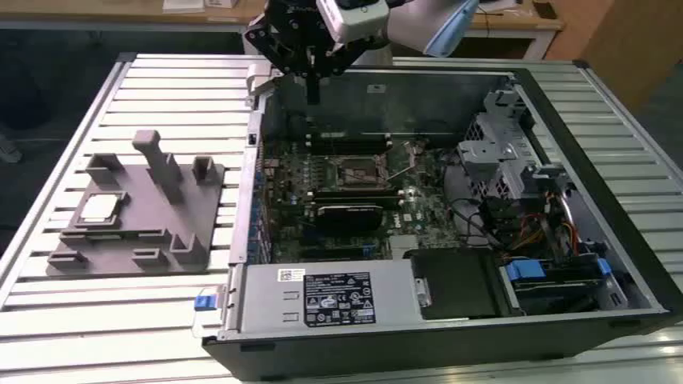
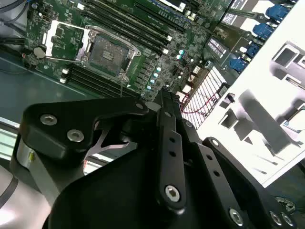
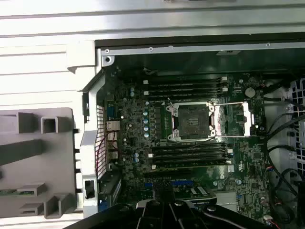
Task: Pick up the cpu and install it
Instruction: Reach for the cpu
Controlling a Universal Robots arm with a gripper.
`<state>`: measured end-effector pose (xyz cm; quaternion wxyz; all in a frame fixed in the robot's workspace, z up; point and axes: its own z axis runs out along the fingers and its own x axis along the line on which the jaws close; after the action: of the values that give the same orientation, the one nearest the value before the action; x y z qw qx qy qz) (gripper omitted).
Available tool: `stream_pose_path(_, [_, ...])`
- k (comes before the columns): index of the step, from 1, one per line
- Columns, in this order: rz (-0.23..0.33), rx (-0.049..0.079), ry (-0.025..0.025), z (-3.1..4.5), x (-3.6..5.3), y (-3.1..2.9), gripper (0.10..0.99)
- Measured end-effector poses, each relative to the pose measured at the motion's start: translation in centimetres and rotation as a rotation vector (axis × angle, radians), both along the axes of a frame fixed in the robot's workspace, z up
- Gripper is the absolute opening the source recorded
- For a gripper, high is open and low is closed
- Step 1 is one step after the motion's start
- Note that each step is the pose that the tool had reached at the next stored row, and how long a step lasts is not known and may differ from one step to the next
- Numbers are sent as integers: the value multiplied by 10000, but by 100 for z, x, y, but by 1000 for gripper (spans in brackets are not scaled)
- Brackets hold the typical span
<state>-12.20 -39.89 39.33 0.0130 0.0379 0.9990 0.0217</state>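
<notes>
Gripper (image 1: pixel 313 98) (image 2: pixel 163 93) hangs point-down at upper centre of the exterior view, over the far rim of the open computer case (image 1: pixel 597 200). Fingers are pressed together, with nothing between them. In the second wrist view the closed tips sit above the green motherboard (image 2: pixel 157 52), clear of it.

Socket (image 1: pixel 357 170) (image 2: pixel 107 52) (image 3: pixel 193 121): dark square on the board, contact area exposed. Its metal load plate (image 3: pixel 233 119) is swung open and lies just beside it. Long memory slots (image 3: pixel 186 86) run on both sides of the socket.

Case lies on its side, lid off, filling centre and right of the exterior view. A grey power supply (image 1: pixel 320 300) with a printed label sits at its near edge, and a metal drive cage (image 1: pixel 501 144) is at right.

The cpu (image 1: pixel 98 210): silver-topped square lying flat in a recess of the grey fixture block (image 1: pixel 139 216) (image 3: pixel 33 157), at left of the exterior view. It is outside the case, well apart from the gripper and untouched. Several upright posts rise from the block just beside the chip.

Block and case both rest on the slatted metal counter (image 1: pixel 160 88).
</notes>
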Motion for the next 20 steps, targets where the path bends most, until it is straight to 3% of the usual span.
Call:
stream_pose_path(9, [0,0,-1,0,-17,0,106])
stream_pose_path(20, [0,1,-6,0,-99,0,106])
